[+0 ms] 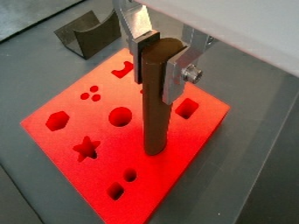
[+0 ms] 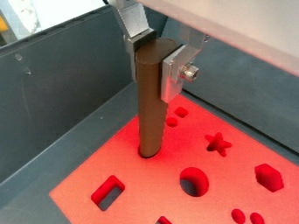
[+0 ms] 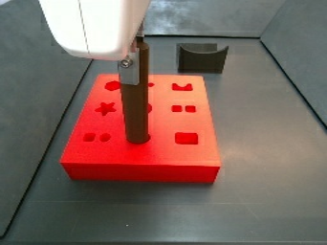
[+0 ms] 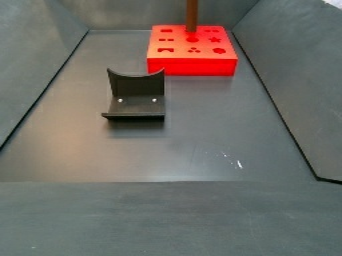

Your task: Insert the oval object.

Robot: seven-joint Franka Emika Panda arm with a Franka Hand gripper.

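My hand (image 1: 162, 54) pinched the oval object (image 1: 156, 105) upright, tip at the red block (image 1: 70, 144); slight tilt could have jammed it.

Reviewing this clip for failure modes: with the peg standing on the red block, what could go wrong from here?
1. The tool grips only the top of the oval object; a slight tilt could jam it in its hole.
2. Whether its lower end sits in the red block or merely on it is unclear; releasing now might topple it.
3. Pushing hard could shift the block.
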